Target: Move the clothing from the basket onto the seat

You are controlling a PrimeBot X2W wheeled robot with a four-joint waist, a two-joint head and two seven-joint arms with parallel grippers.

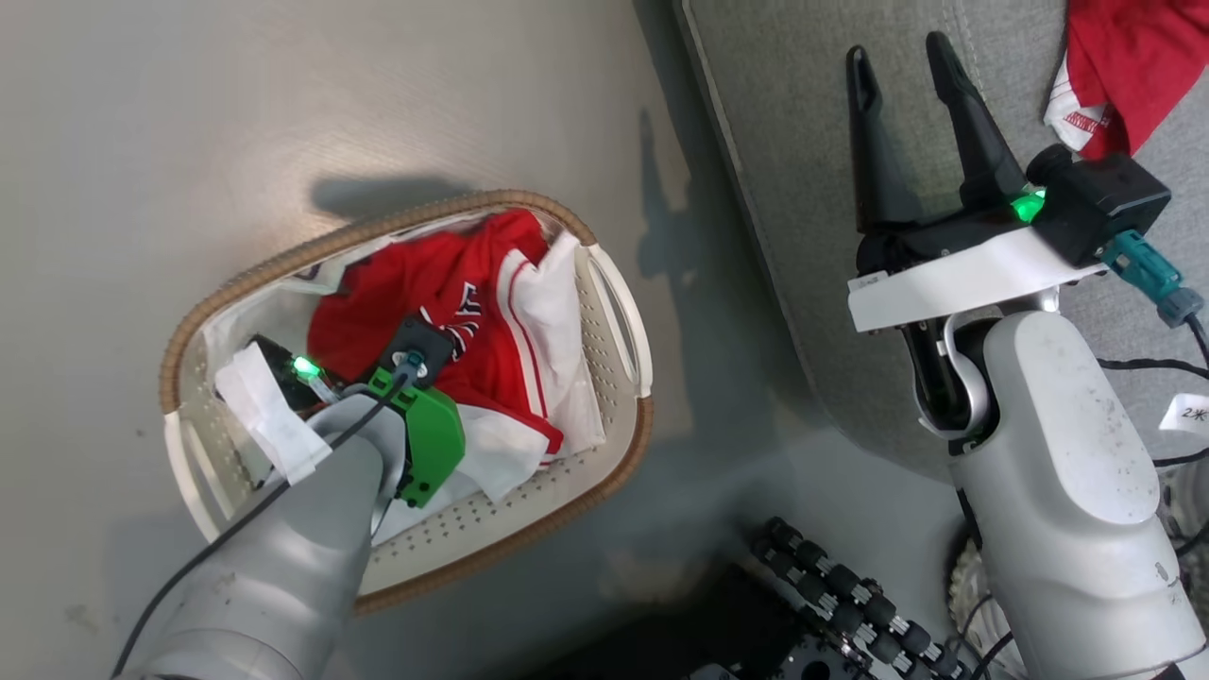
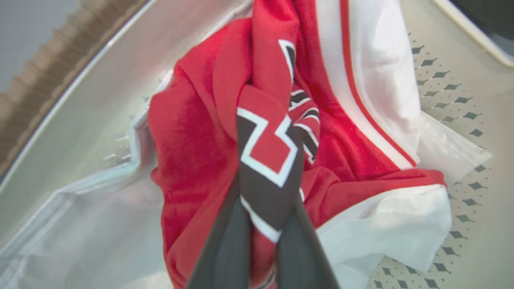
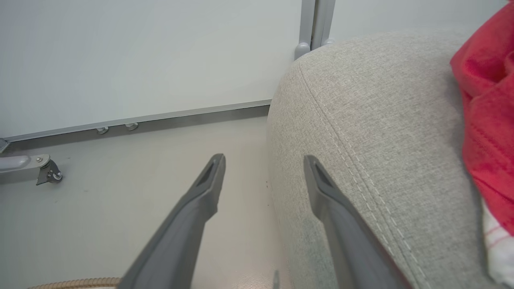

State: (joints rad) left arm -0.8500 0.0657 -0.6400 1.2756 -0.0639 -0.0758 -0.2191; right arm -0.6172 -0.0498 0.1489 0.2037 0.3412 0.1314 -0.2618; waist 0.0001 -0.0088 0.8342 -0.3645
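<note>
the pale grey left forearm (image 1: 283,557) reaches down from the lower left of the head view into the oval white perforated plastic laundry basket with a brown woven rim (image 1: 378,227). at its end the left gripper (image 2: 267,208) has its two long dark fingers (image 2: 229,245) pinched together on a bunched fold of the red jersey with white sleeves and navy lettering (image 2: 192,140). the fold carrying the navy and white lettering rises up between them. the jersey lies crumpled inside the basket, its white striped sleeve draped toward the handle on the sofa side. a plain white liner sheet (image 2: 80,224) lies under it against the basket wall. the basket stands on the smooth grey floor (image 1: 189,113), just beside the sofa.

the right forearm (image 1: 1058,491) rises at the lower right. the right gripper (image 1: 899,57) is spread wide and holds nothing, hanging above the rounded edge of the large grey fabric-upholstered sofa with stitched seams (image 1: 803,142). in the right wrist view one of its fingers (image 3: 192,216) is over the floor and the other over the sofa's edge. farther along the sofa a red and white garment (image 1: 1133,66) lies on the cushion, apart from the gripper. beyond the sofa stands a white wall panel (image 3: 140,60).
</note>
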